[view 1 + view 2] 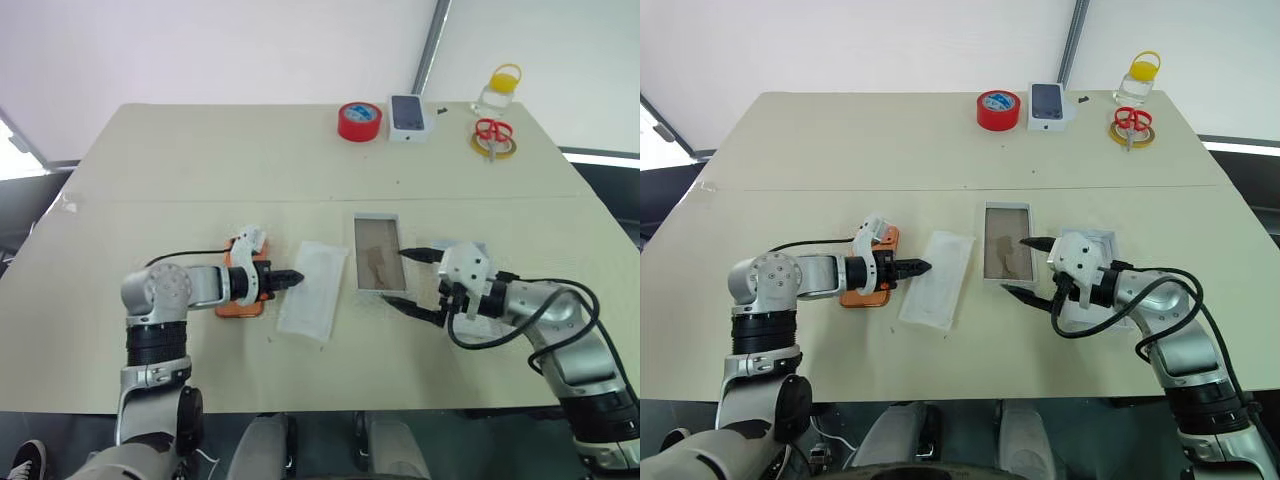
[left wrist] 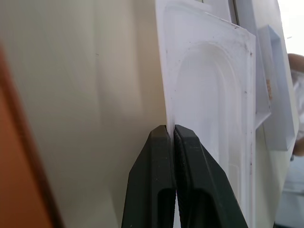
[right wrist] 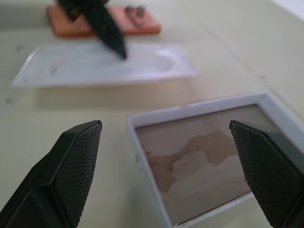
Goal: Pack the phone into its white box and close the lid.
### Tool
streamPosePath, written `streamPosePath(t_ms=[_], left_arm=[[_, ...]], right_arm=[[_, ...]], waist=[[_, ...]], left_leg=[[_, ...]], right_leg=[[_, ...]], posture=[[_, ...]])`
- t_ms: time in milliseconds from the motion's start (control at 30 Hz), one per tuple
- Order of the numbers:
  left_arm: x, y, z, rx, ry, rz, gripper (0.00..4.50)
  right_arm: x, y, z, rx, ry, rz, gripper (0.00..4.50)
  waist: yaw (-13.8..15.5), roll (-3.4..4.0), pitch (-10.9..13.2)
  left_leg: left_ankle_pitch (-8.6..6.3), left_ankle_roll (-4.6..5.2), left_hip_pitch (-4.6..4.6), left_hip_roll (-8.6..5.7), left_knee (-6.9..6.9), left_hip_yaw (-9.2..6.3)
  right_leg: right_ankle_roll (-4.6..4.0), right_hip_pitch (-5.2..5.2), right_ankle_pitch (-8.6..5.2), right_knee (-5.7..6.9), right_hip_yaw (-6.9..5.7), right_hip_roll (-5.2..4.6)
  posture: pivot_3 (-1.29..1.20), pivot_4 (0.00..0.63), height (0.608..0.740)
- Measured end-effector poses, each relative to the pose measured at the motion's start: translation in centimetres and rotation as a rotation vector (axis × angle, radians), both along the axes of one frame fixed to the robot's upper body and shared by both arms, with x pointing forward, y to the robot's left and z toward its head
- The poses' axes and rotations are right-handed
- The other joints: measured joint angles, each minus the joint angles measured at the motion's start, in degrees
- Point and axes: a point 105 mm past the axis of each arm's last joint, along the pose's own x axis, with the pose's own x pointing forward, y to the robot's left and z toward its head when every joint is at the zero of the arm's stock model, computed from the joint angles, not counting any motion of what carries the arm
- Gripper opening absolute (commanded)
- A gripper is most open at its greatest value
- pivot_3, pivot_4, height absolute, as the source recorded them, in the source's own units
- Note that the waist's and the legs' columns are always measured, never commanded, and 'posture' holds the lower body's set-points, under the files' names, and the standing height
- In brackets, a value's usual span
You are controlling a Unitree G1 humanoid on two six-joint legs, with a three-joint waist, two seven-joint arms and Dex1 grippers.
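1. The left gripper (image 1: 297,277) is pinched shut on the near edge of the flat white insert (image 1: 314,290), as the left wrist view shows: both fingers (image 2: 190,185) clamp the thin rim.
2. The phone (image 1: 240,296) lies on the table (image 1: 200,160) under the left wrist, just beside the insert.
3. The right gripper (image 1: 408,278) stands wide, holding nothing, its fingertips at the near side of the white box (image 1: 377,253).
4. The box lies open, its brown floor bare, just right of the insert.
5. The lid (image 1: 1102,262) lies under the right wrist, right of the box.
6. At the far edge: a red tape roll (image 1: 359,121), a sealed phone box (image 1: 409,117), scissors (image 1: 492,133) and a jar (image 1: 499,90).
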Motion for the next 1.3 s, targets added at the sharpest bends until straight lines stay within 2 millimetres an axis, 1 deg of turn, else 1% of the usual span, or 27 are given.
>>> streamPosePath(t_ms=[67,133,167,267,300,333,400,433,467,500,533,600,700,833,933,1033,1167,1267,1300], left_arm=[[0.5,0.2,1.4,-0.017,-0.025,0.028,0.04],[0.8,0.1,2.6,-0.008,-0.07,0.042,0.04],[0.9,-0.2,2.9,-0.012,-0.076,0.044,0.04],[1.1,-0.6,2.9,0.016,-0.08,0.07,0.0],[1.3,-0.6,2.8,0.021,-0.079,0.085,0.0],[1.4,-0.4,2.7,0.016,-0.076,0.109,0.0],[1.6,-0.3,2.6,-0.015,-0.06,0.156,0.0],[1.7,-0.1,2.5,-0.014,-0.052,0.176,0.0],[1.7,-0.1,2.4,-0.021,-0.044,0.192,0.0],[1.7,-0.1,2.4,-0.025,-0.044,0.197,0.0],[1.7,-0.2,2.5,-0.025,-0.049,0.197,0.0],[1.7,-0.2,2.9,-0.014,-0.073,0.199,0.0],[1.7,0.0,3.0,-0.002,-0.079,0.213,0.0],[1.8,-0.3,3.6,-0.041,-0.077,0.212,0.0],[2.5,-0.8,5.1,-0.068,-0.106,0.207,0.0],[3.0,-1.4,6.4,-0.115,-0.122,0.207,0.0],[3.1,-1.6,6.0,-0.12,-0.1,0.205,0.0],[2.8,-2.4,5.7,-0.105,-0.098,0.174,0.0],[2.7,-2.8,5.4,-0.098,-0.093,0.162,0.0]], right_arm=[[0.3,-0.1,-1.4,-0.06,0.05,0.006,4.5],[0.9,-0.1,-1.8,-0.089,0.078,0.01,4.5],[1.1,0.0,-1.8,-0.098,0.086,0.016,4.5],[1.8,0.5,-1.2,-0.119,0.105,0.064,3.71],[1.8,0.5,-1.1,-0.127,0.112,0.074,3.27],[1.9,0.4,-1.2,-0.134,0.125,0.081,2.72],[1.8,0.4,-1.7,-0.148,0.156,0.1,1.75],[1.7,0.5,-1.9,-0.148,0.164,0.11,1.08],[1.7,0.6,-1.8,-0.14,0.171,0.114,0.52],[1.7,0.8,-1.7,-0.131,0.175,0.116,0.14],[1.7,0.9,-1.6,-0.127,0.175,0.119,0.06],[1.6,1.3,-1.3,-0.132,0.161,0.135,0.06],[1.5,1.5,-1.6,-0.158,0.152,0.147,0.06],[1.2,1.9,-1.5,-0.175,0.138,0.162,0.06],[0.6,3.6,-1.6,-0.147,0.133,0.205,0.06],[0.1,4.7,-1.5,-0.134,0.118,0.236,0.06],[-0.1,5.1,-1.9,-0.142,0.09,0.236,0.06],[-0.1,5.4,-1.9,-0.113,0.106,0.222,0.87],[-0.1,5.5,-1.9,-0.105,0.116,0.221,1.29]], waist=[[0.1,-0.04,0.0],[0.1,-0.04,0.0],[0.1,-0.04,0.0],[0.0,-0.05,0.0],[0.0,-0.06,0.0],[0.0,-0.06,0.0],[0.1,-0.06,0.0],[0.1,-0.06,0.0],[0.1,-0.07,0.0],[0.1,-0.09,0.1],[0.1,-0.11,0.1],[0.0,-0.11,0.1],[0.1,-0.12,0.1],[0.1,-0.16,0.1],[0.0,-0.21,0.1],[0.0,-0.22,0.1],[0.1,-0.26,0.2],[0.1,-0.29,0.2],[0.1,-0.29,0.2]], left_leg=[[0.02,-0.03,-0.03,-0.03,0.02,0.0],[0.02,-0.04,-0.04,-0.06,0.01,-0.01],[0.03,-0.05,-0.03,-0.06,0.01,-0.01],[0.04,-0.08,-0.04,-0.07,0.0,-0.03],[0.04,-0.09,-0.03,-0.07,0.0,-0.04],[0.05,-0.1,-0.03,-0.07,-0.01,-0.04],[0.05,-0.11,-0.04,-0.07,-0.01,-0.04],[0.06,-0.11,-0.05,-0.08,-0.01,-0.04],[0.06,-0.12,-0.05,-0.08,-0.01,-0.04],[0.06,-0.13,-0.06,-0.08,-0.01,-0.04],[0.07,-0.14,-0.06,-0.08,-0.01,-0.04],[0.07,-0.16,-0.06,-0.08,-0.01,-0.05],[0.08,-0.18,-0.05,-0.1,-0.01,-0.05],[0.09,-0.2,-0.06,-0.11,-0.02,-0.06],[0.11,-0.24,-0.07,-0.11,-0.02,-0.07],[0.11,-0.24,-0.08,-0.15,-0.02,-0.07],[0.15,-0.3,-0.09,-0.15,-0.02,-0.07],[0.16,-0.32,-0.09,-0.14,-0.02,-0.08],[0.16,-0.32,-0.09,-0.13,-0.02,-0.08]], right_leg=[[0.06,0.0,0.04,-0.02,0.0,-0.01],[0.11,0.0,0.06,-0.02,0.02,-0.03],[0.12,0.0,0.07,-0.02,0.02,-0.03],[0.13,-0.01,0.08,-0.02,0.01,-0.03],[0.14,-0.01,0.09,-0.02,0.0,-0.03],[0.14,-0.01,0.09,-0.02,0.0,-0.03],[0.14,-0.01,0.09,-0.03,0.0,-0.03],[0.14,-0.01,0.09,-0.03,0.0,-0.03],[0.14,-0.01,0.09,-0.03,0.0,-0.03],[0.14,-0.01,0.09,-0.03,0.0,-0.03],[0.14,-0.01,0.09,-0.03,0.0,-0.03],[0.14,-0.02,0.09,-0.02,0.0,-0.03],[0.15,-0.02,0.09,-0.02,0.0,-0.03],[0.15,-0.02,0.09,-0.02,-0.01,-0.03],[0.15,-0.03,0.09,-0.02,-0.03,-0.02],[0.16,-0.03,0.1,-0.04,-0.03,-0.02],[0.17,-0.03,0.1,-0.03,-0.03,-0.02],[0.16,-0.03,0.1,-0.02,-0.03,-0.02],[0.16,-0.03,0.1,-0.02,-0.03,-0.02]], posture=[[0.0,0.15,0.74],[0.0,0.15,0.74],[0.0,0.15,0.74],[0.0,0.15,0.74],[0.0,0.15,0.74],[0.0,0.15,0.74],[0.0,0.15,0.74],[0.0,0.15,0.74],[0.0,0.15,0.74],[0.0,0.15,0.74],[0.0,0.15,0.74],[0.0,0.15,0.74],[0.0,0.15,0.74],[0.0,0.15,0.74],[0.0,0.15,0.74],[0.0,0.15,0.74],[0.0,0.15,0.74],[0.0,0.15,0.74],[0.0,0.15,0.74]])
